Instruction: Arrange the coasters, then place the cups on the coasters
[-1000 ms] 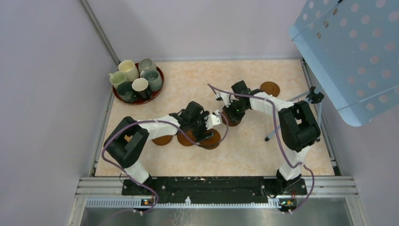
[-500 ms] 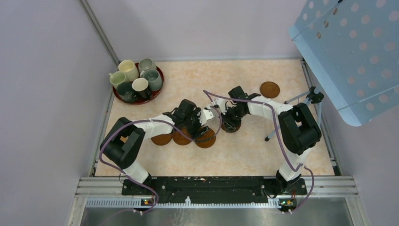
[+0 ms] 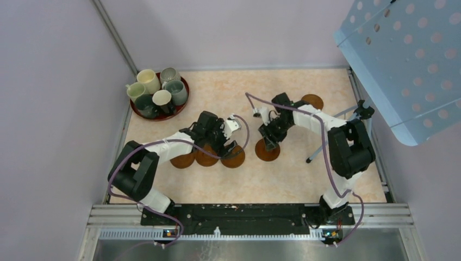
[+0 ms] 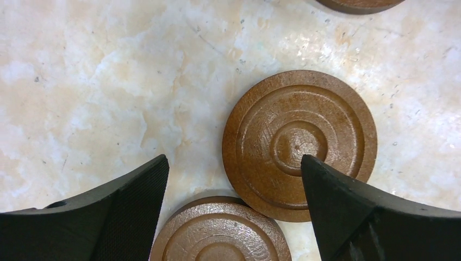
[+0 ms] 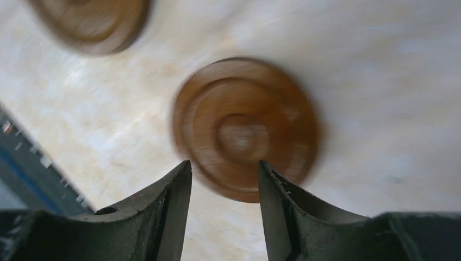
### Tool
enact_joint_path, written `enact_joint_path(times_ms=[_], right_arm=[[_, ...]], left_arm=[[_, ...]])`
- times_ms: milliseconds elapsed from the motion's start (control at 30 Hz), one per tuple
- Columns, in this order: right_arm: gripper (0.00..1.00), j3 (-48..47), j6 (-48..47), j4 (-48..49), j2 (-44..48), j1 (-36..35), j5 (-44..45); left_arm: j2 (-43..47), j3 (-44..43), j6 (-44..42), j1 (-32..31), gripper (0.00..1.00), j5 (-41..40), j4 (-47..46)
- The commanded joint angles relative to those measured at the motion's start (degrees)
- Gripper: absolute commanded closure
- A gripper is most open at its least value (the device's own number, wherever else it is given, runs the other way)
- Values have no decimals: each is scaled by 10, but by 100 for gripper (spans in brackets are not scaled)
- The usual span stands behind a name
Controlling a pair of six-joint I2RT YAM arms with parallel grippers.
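Observation:
Three brown coasters (image 3: 182, 159) lie in a row touching each other under my left arm. My left gripper (image 3: 228, 142) hovers open over the row's right end. In the left wrist view the left gripper (image 4: 234, 163) holds nothing, and a ringed coaster (image 4: 299, 144) lies flat past its fingertips. My right gripper (image 3: 268, 136) stands open just above a separate coaster (image 3: 267, 150). That coaster (image 5: 247, 128) lies on the table beyond the right gripper (image 5: 224, 163). Another coaster (image 3: 311, 100) sits far right. Several cups (image 3: 148, 80) stand together at the far left.
The cups sit on a dark red round tray (image 3: 184, 103) in the far left corner. A thin tripod stand (image 3: 337, 136) leans by the right arm, under a perforated blue panel (image 3: 402, 65). A raised rail (image 3: 244, 209) borders the near table edge.
The right gripper opened and let go of its coaster, which now lies flat nearer than before. The left gripper opened wider and drew left; the row of three coasters shifted left.

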State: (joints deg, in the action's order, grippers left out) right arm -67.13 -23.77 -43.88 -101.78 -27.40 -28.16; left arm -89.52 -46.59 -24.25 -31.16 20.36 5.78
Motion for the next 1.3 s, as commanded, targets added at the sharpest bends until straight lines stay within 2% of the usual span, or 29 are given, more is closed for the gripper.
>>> enact_joint_path(times_ms=[0, 100, 233, 500, 633, 1067, 1267], right_arm=[[51, -89, 86, 82, 15, 57, 146], [47, -133, 133, 117, -16, 94, 228], [35, -184, 175, 156, -62, 131, 304], [25, -290, 224, 154, -173, 166, 401], [23, -327, 250, 135, -211, 184, 395], [20, -357, 278, 104, -263, 230, 339], [28, -329, 267, 75, -255, 230, 271]], left_arm=[[32, -21, 25, 0, 2, 23, 4], [35, -32, 33, 0, 1, 21, 14], [37, -35, 38, 0, 1, 5, 10], [47, -30, 52, 0, 1, 14, -2], [57, -24, 56, 0, 1, 14, -8], [59, -23, 57, 0, 1, 18, -8], [61, -25, 54, 0, 1, 12, -2]])
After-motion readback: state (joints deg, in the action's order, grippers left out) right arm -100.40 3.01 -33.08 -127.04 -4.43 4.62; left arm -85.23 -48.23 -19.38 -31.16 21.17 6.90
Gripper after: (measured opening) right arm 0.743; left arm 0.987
